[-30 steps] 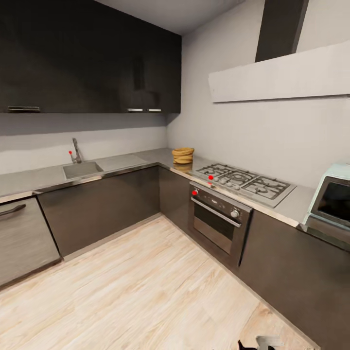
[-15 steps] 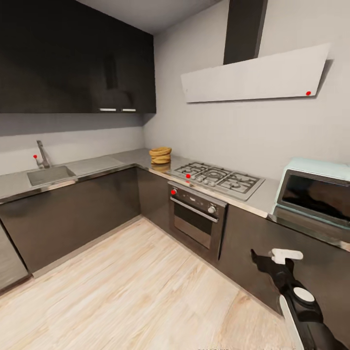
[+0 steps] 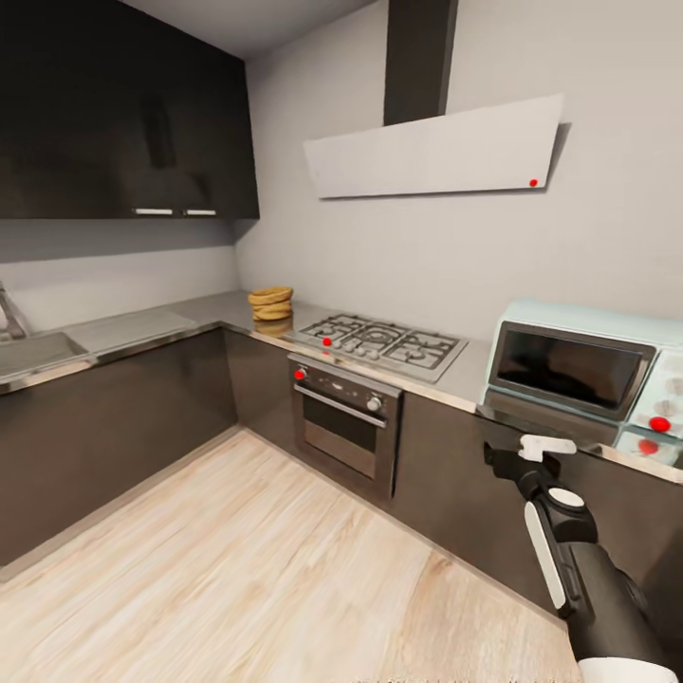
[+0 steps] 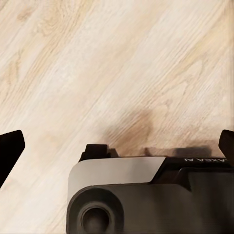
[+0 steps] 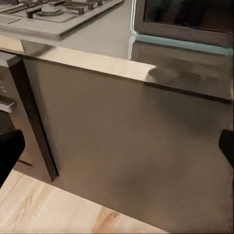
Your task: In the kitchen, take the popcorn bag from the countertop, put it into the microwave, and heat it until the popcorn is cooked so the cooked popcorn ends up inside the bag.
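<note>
The glossy grey tabletop [image 3: 470, 379] carried the boxy pale-blue microwave [image 3: 579, 370], its dark glass door shut. The right claw [image 5: 117, 146] faced dark cabinet fronts, fingers spread; the left claw [image 4: 117, 146] gaped over pale wood floor [image 4: 97, 58].

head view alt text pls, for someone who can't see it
The robot's right arm reaches toward a pale blue microwave with its door shut, on a grey countertop. Left of it are a gas hob over a steel oven and a tan stack.
</note>
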{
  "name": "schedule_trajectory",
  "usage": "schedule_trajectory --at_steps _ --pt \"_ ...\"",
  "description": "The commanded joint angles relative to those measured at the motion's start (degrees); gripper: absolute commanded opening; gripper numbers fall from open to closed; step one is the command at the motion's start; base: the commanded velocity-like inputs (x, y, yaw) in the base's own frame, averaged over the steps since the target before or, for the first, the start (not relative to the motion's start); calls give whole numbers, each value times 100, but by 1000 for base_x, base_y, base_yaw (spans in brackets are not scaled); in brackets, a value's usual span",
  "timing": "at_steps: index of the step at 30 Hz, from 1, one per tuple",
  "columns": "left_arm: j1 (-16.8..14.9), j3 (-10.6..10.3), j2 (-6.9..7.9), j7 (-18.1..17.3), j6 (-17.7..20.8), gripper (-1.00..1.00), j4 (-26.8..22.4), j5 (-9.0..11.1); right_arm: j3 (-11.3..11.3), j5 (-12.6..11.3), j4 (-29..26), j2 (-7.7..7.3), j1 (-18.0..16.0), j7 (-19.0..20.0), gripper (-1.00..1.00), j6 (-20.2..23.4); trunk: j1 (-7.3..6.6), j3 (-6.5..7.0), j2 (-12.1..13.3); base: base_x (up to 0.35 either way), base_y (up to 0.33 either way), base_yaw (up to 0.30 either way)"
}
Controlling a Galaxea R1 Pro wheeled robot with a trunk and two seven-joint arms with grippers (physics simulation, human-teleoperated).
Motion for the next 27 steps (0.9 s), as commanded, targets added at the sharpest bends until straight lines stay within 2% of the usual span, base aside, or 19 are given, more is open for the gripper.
schedule_trajectory --at_steps 1,7,10,15,20,27 --pt "-4 26 -1 5 -20 100 5 -2 9 7 -20 -2 -7 -24 100 34 0 -11 -4 0 0 -264" --pt "-28 126 -5 11 -20 100 4 68 16 15 -122 -1 -5 -44 100 39 0 -33 -4 0 0 -267" --pt "-31 326 1 13 -20 100 4 67 28 14 -121 11 -3 -46 100 38 -66 10 116 0 0 -267" --pt "-24 428 19 11 -20 100 1 66 131 8 -132 35 2 -39 100 38 -176 83 317 0 0 -268" --pt "-19 374 -5 -2 -20 100 -4 29 294 14 -146 52 12 -46 100 38 -198 89 357 0 0 -216" --pt "-46 436 36 -9 -15 100 0 50 306 8 -160 50 14 -53 100 30 -198 88 357 71 64 -16"
